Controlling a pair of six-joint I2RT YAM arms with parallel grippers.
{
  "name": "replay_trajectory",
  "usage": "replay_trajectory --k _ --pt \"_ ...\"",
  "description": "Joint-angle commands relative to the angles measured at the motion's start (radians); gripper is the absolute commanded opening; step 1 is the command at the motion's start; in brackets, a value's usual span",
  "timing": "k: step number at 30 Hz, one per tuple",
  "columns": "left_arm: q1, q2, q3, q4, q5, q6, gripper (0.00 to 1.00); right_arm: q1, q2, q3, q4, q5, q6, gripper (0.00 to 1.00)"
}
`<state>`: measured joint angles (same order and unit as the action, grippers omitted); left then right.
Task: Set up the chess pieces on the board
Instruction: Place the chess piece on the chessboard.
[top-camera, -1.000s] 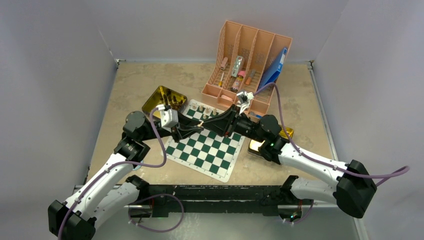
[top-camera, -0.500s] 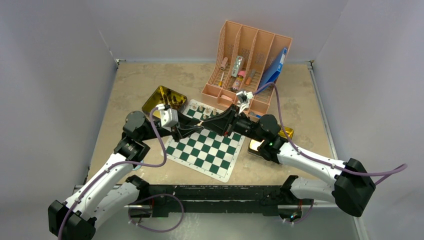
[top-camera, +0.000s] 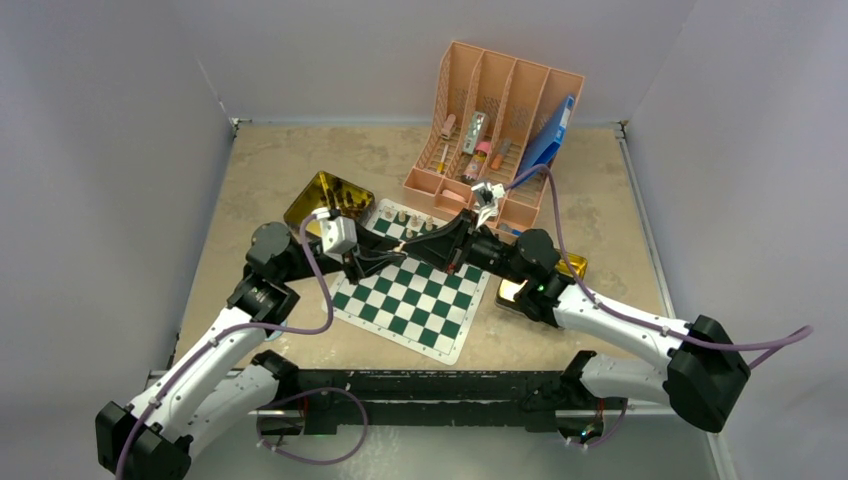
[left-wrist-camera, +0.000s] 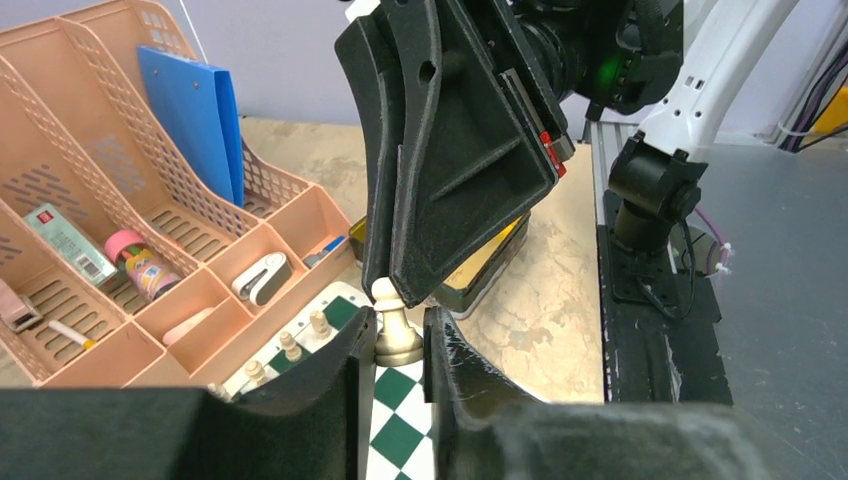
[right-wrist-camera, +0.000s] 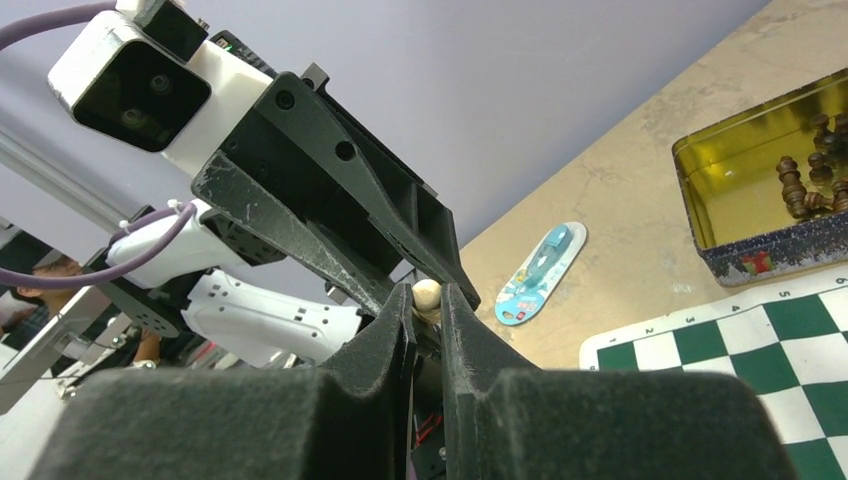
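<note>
Board (top-camera: 400, 300) nearest, arms crossing over its far squares and hiding them, left gripper (left-wrist-camera: 398, 320) clamped on base of pale pawn (left-wrist-camera: 398, 338) held over those squares, right gripper (right-wrist-camera: 427, 312) closed about its head, pale pieces (top-camera: 412, 216) along far edge, gold tin (top-camera: 325, 197) of dark pieces (right-wrist-camera: 810, 180) far left, second tin (top-camera: 572, 264) half under right arm, pink organiser (top-camera: 490, 130) farthest.

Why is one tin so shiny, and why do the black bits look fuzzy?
Top external view: light glares off the gold tin beside the board. Left wrist view: the left end effector, close to the lens, blurs; the pale pawn is sharp. Right wrist view: the right end effector blurs too.
</note>
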<state>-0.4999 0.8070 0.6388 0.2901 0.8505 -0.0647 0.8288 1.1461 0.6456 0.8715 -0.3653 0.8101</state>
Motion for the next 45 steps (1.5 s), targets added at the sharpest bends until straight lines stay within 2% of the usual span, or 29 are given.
replay_trajectory --k 1,4,5,8,16,23,28,35,40,45 --pt "-0.006 -0.029 0.026 -0.081 -0.044 0.011 0.26 0.007 -0.013 0.033 0.018 0.032 -0.042 0.08" --pt "-0.006 -0.074 0.045 -0.173 -0.079 0.039 0.51 0.007 -0.022 0.041 -0.026 0.073 -0.082 0.07" --pt "-0.006 -0.091 0.051 -0.204 -0.096 0.045 0.55 0.007 -0.022 0.045 -0.042 0.088 -0.093 0.07" --pt "-0.006 -0.145 0.061 -0.281 -0.155 0.059 0.60 0.007 -0.018 0.061 -0.096 0.127 -0.137 0.07" --pt "-0.006 -0.255 0.062 -0.445 -0.279 0.106 0.66 0.007 0.037 0.122 -0.235 0.303 -0.273 0.06" --pt "-0.005 -0.372 0.011 -0.465 -0.574 -0.029 0.68 0.007 0.230 0.237 -0.333 0.440 -0.391 0.06" --pt "-0.005 -0.399 0.089 -0.606 -0.749 -0.146 0.70 0.009 0.393 0.313 -0.334 0.495 -0.433 0.06" --pt "-0.005 -0.443 0.119 -0.664 -0.811 -0.130 0.71 0.010 0.620 0.467 -0.360 0.571 -0.481 0.06" --pt "-0.004 -0.477 0.114 -0.668 -0.839 -0.126 0.73 0.011 0.709 0.516 -0.356 0.656 -0.505 0.05" --pt "-0.003 -0.498 0.110 -0.666 -0.844 -0.128 0.73 0.011 0.785 0.532 -0.316 0.652 -0.509 0.06"
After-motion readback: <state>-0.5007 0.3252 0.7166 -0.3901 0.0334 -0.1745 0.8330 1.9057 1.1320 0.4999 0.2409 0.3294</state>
